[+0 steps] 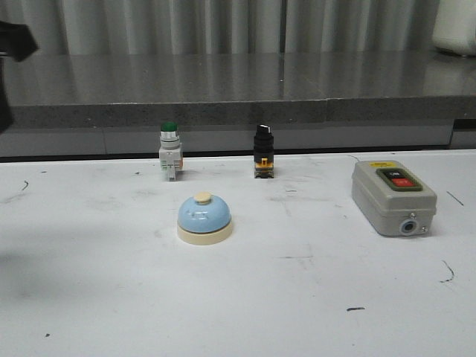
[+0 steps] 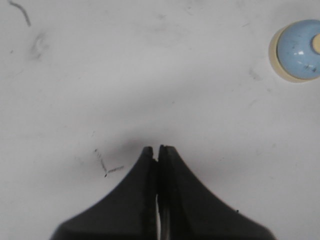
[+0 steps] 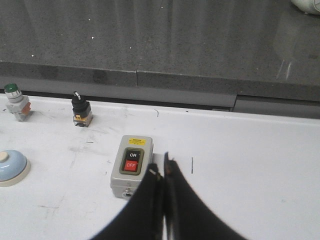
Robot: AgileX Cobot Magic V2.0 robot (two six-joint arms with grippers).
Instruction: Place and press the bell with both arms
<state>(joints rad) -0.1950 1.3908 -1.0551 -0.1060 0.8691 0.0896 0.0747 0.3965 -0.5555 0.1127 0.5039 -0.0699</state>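
A white table [image 1: 89,297] fills the lower front view. A grey switch box [image 1: 393,197] sits at right; the bell [image 1: 204,218] stands upright at centre, untouched. Behind it stand a green push button [image 1: 169,151] and a black selector switch [image 1: 263,151]. The left gripper [image 2: 158,150] and right gripper [image 3: 161,172] hover empty, fingers pressed together. The bell looks placed; pressing seems not yet done.

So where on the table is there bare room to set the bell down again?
The near strip of the table in front of the bell is bare, as is the left side beyond it. The patch between the bell and the grey switch box is free too. It is crowded along the back, by the green-capped button and black selector switch.
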